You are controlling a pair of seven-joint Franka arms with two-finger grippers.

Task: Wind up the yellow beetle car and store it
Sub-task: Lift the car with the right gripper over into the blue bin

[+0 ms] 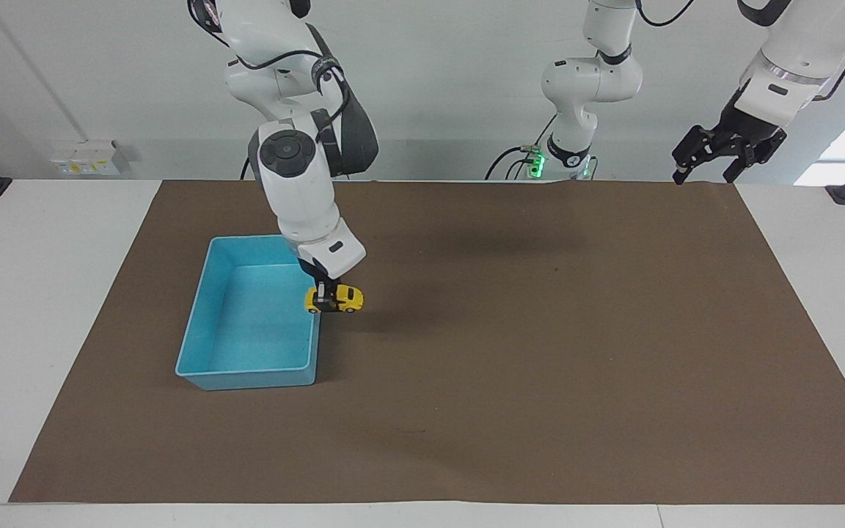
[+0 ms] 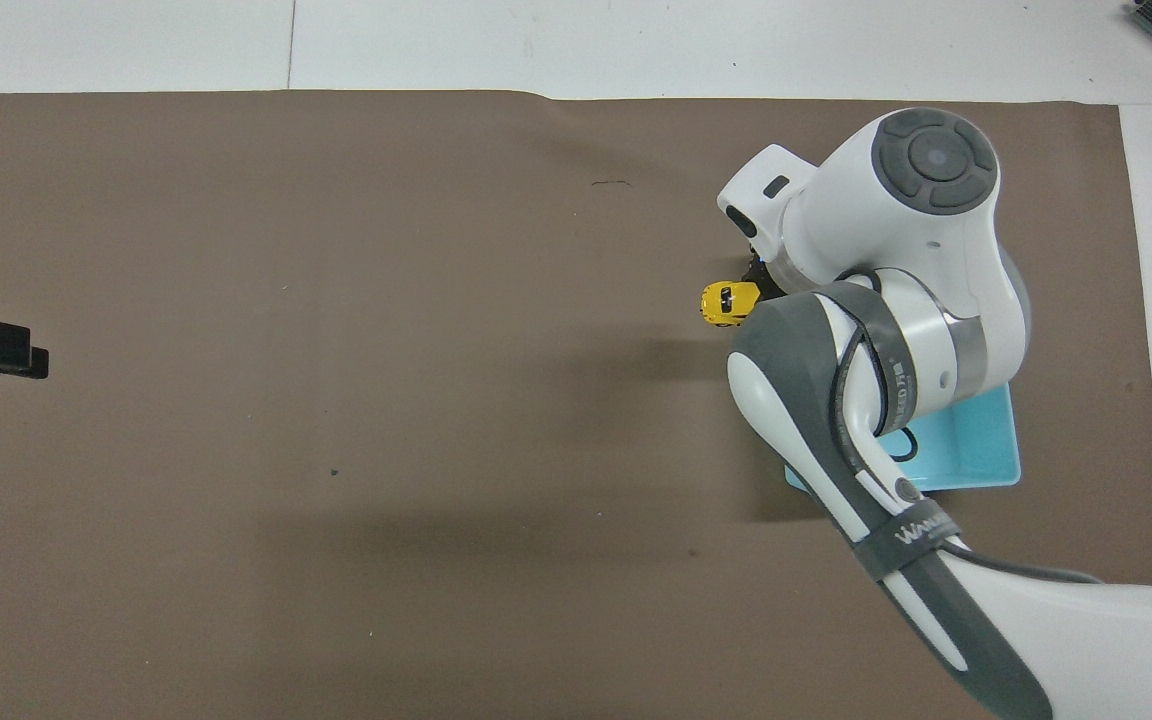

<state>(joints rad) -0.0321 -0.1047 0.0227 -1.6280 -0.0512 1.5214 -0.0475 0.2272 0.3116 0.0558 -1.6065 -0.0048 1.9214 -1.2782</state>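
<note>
Facing view: right gripper [image 1: 330, 295] clamped on the yellow beetle car [image 1: 334, 299], lifted off the counter [image 1: 540, 352] above the blue bin [image 1: 195, 337] wall; left gripper [image 1: 723, 158] waits raised, fingers spread, holding nothing. Overhead view: car [image 2: 728, 303] shows beside the right arm, which hides most of the bin [image 2: 976, 465].

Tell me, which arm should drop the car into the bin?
The right: its end effector already holds the car raised over the bin's rim. The left end effector waits at the table's other end.
</note>
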